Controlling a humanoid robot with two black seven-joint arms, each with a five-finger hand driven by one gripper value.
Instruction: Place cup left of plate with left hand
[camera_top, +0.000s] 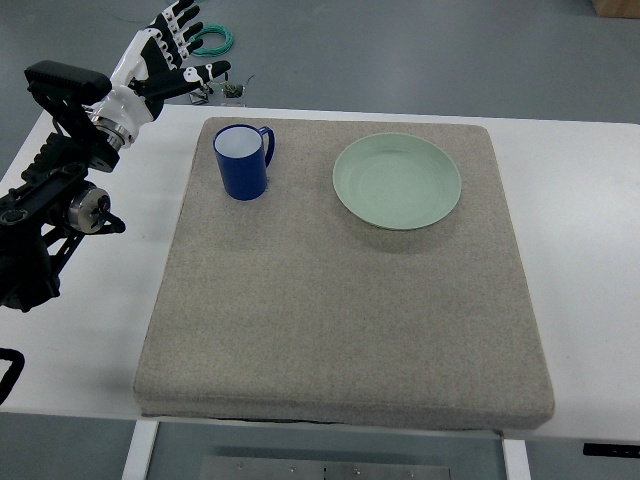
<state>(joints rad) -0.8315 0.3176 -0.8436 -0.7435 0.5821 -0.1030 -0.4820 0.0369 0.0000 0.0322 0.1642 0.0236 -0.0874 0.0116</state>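
Observation:
A dark blue cup (243, 161) with a white inside stands upright on the grey mat (340, 300), its handle turned to the right. The pale green plate (397, 181) lies to the cup's right, with a gap between them. My left hand (172, 52) is raised above the table's far left corner, up and left of the cup. Its white and black fingers are spread and hold nothing. The left arm (60, 190) runs down along the left edge of the picture.
The mat covers most of a white table (590, 250). A green cable coil (212, 41) and a small object (232, 90) lie on the floor beyond the far edge. A brown box corner (617, 7) shows at the top right.

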